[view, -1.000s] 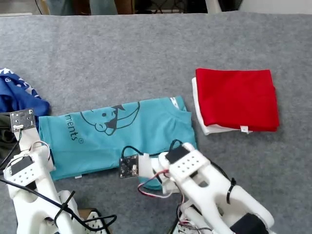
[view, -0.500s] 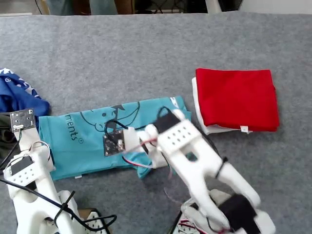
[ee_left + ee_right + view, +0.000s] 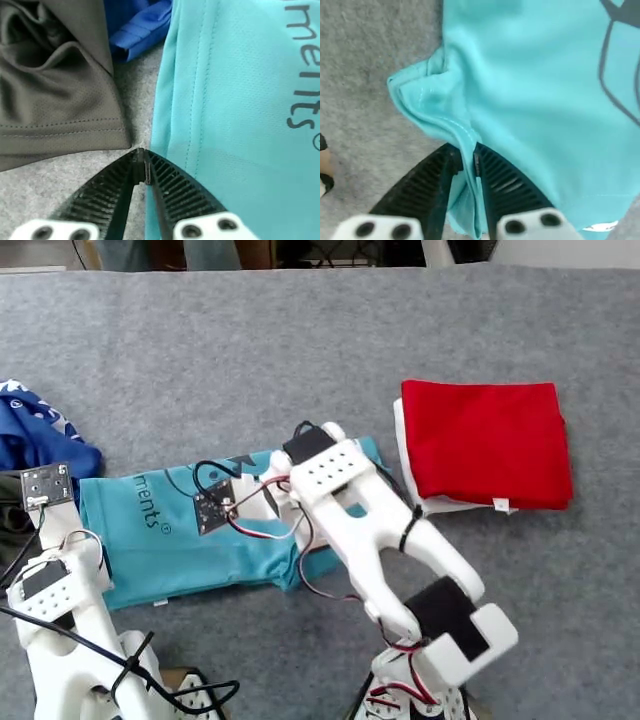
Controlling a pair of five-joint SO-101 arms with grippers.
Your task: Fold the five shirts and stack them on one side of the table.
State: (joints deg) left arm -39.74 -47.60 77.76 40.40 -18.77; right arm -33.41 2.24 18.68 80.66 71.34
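Observation:
A teal shirt (image 3: 150, 535) with a dark print lies flat at the front left of the table. My right arm (image 3: 335, 480) stretches over its right half. My right gripper (image 3: 468, 154) is shut on a bunched fold of the teal shirt (image 3: 535, 75), lifted off the grey cloth. My left arm (image 3: 55, 580) stands at the shirt's left end. My left gripper (image 3: 142, 162) is shut at the hemmed edge of the teal shirt (image 3: 240, 90), with no cloth between the fingers.
A folded red shirt (image 3: 485, 445) lies on a folded white one (image 3: 430, 503) at the right. A crumpled blue shirt (image 3: 35, 435) and a dark shirt (image 3: 8, 520) sit at the left edge, close to my left gripper. A grey cloth (image 3: 250, 350) covers the table.
My right arm has swung from the shirt's front edge up and to the left, dragging the teal fabric's right part over the middle. The left arm has stayed put.

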